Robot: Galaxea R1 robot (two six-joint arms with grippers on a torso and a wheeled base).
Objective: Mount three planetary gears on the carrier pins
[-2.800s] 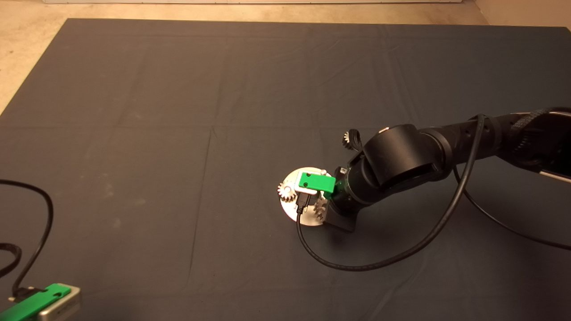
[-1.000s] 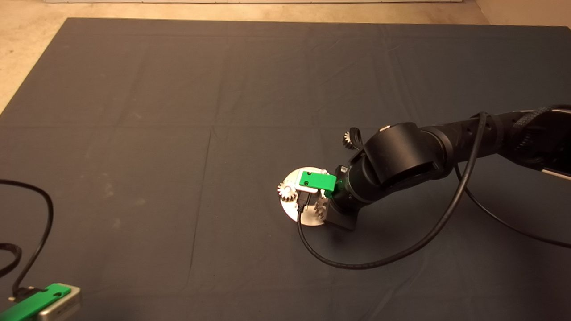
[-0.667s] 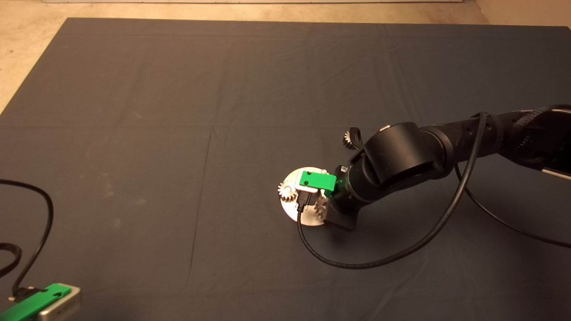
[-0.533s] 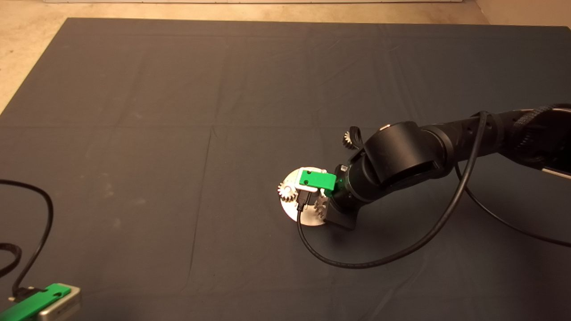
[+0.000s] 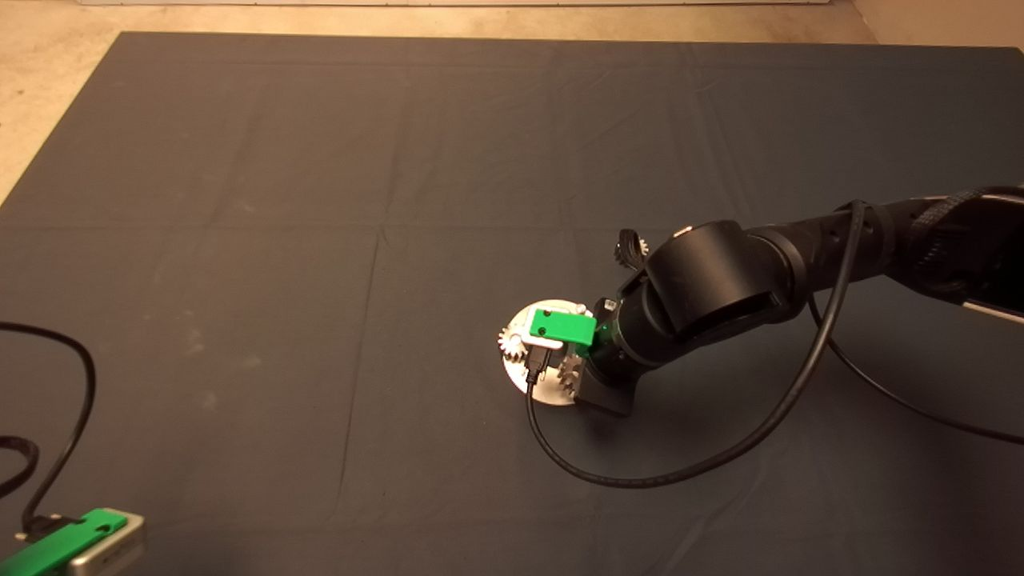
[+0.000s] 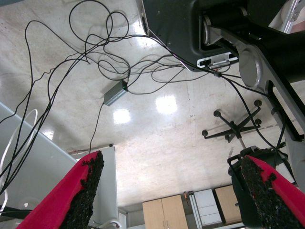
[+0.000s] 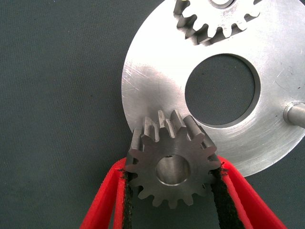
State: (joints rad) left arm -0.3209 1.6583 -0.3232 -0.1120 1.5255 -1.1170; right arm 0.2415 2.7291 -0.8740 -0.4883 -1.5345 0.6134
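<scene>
Your right hand pinches a steel planetary gear by its teeth at the carrier disc rim. Small, rigid and slick, it likely needs this firm opposed grip. Left hand idles, spread wide.

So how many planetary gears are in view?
3 planetary gears: one seated on the carrier disc, one gripped in the right gripper's jaws over the disc's rim, one on the mat beyond that arm, partly hidden.
</scene>
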